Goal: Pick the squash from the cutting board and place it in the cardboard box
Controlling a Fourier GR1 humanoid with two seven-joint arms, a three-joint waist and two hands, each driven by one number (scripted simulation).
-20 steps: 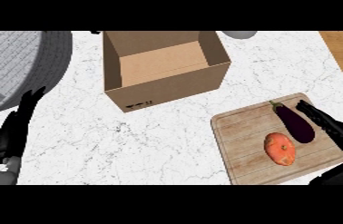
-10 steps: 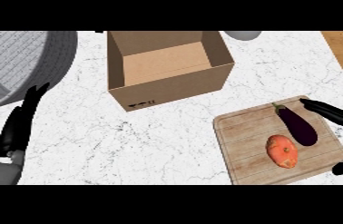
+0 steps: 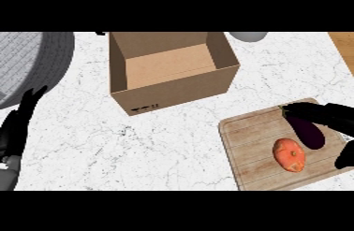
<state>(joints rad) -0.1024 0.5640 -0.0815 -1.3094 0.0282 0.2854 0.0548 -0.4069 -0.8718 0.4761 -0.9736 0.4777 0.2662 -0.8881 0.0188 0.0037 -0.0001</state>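
The squash [image 3: 289, 154] lies on the cutting board [image 3: 249, 141] at the lower right. A dark purple eggplant [image 3: 307, 132] lies just beside it, up and to the right (close enough to crowd that side). The open cardboard box [image 3: 173, 71] stands at upper centre, well apart from the board, with bare marble counter [image 3: 138, 146] between them. A grey textured round shape [image 3: 31, 61] fills the upper left, and a pale round object [image 3: 247, 36] sits at the top edge, just right of the box.

My right hand [image 3: 330, 117] comes in from the right edge, fingers spread and extended over the eggplant's upper end, thumb lower down. It holds nothing, though I cannot tell whether it touches the eggplant. My left hand [image 3: 17, 132] rests at the left edge, fingers straight and up, empty.

Left of the squash and below it, the board is bare.
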